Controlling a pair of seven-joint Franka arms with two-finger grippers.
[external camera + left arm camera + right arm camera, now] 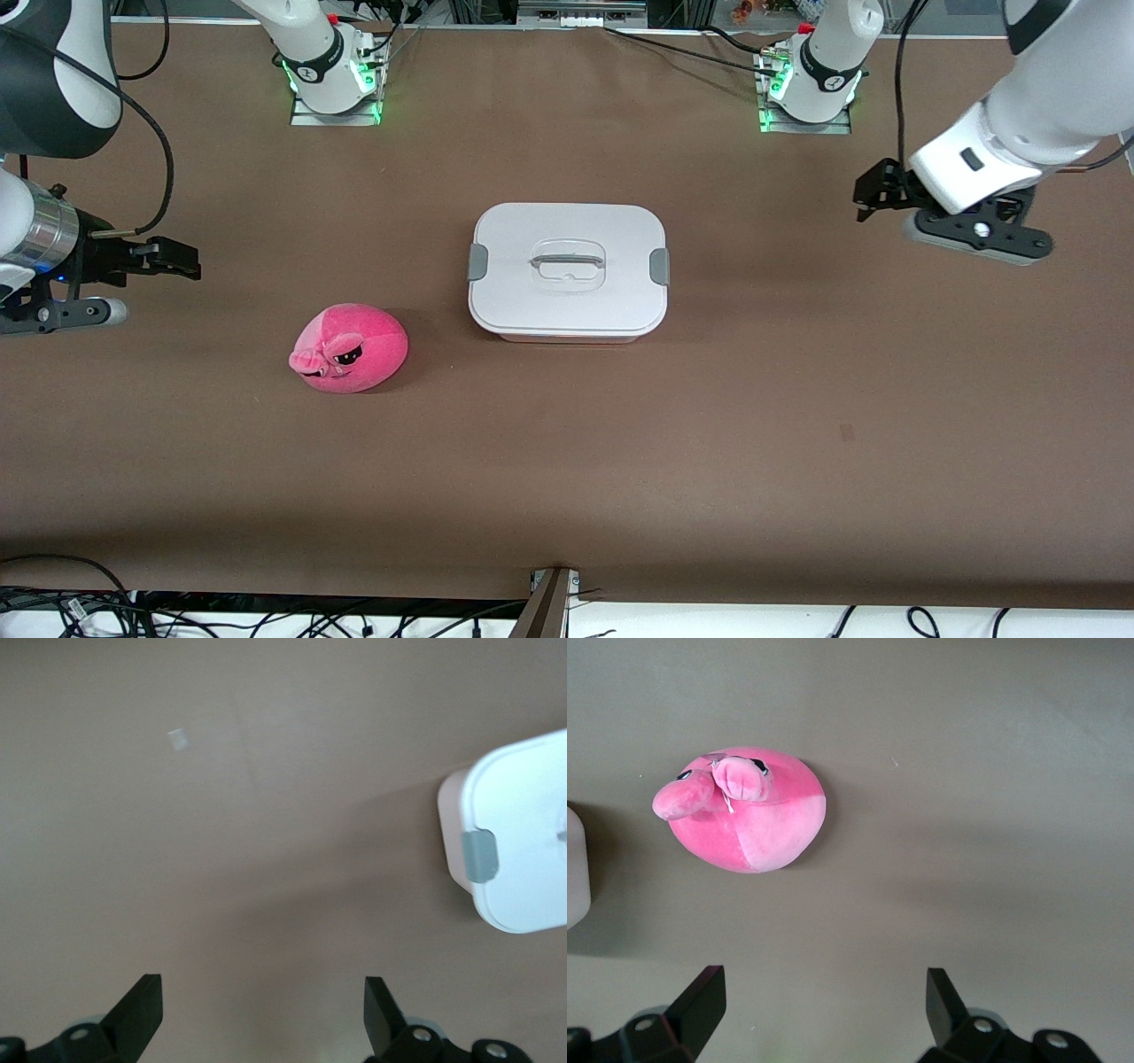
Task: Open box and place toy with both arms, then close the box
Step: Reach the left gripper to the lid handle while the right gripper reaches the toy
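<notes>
Closed box [568, 270] sat mid-table; plush toy [349, 347] lay nearby. Left gripper [873, 193] and right gripper [177, 258] hovered, fingers spread, empty.

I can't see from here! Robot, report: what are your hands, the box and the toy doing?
Left gripper open, right gripper open, both over bare table. Box shut, clips on. Toy beside it, toward the right arm's end, untouched. Nothing in the way.

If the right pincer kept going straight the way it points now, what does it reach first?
Probably the toy: it lies ahead of the open right pincer, slightly off its centre line. The pincer hangs above the table, so depending on height it might pass over the toy. The box lies farther along.
</notes>
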